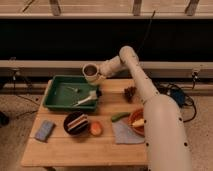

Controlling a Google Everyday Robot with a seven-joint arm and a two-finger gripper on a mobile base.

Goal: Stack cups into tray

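In the camera view, I had the gripper clamped on the cream cup, held in the air above the tray's far right corner. The tray sat on the table's left, holding a whitish utensil; I couldn't pick out the green cup. I judged this the carry step. Next I needed to lower the cup inside the tray walls, then release it upright.
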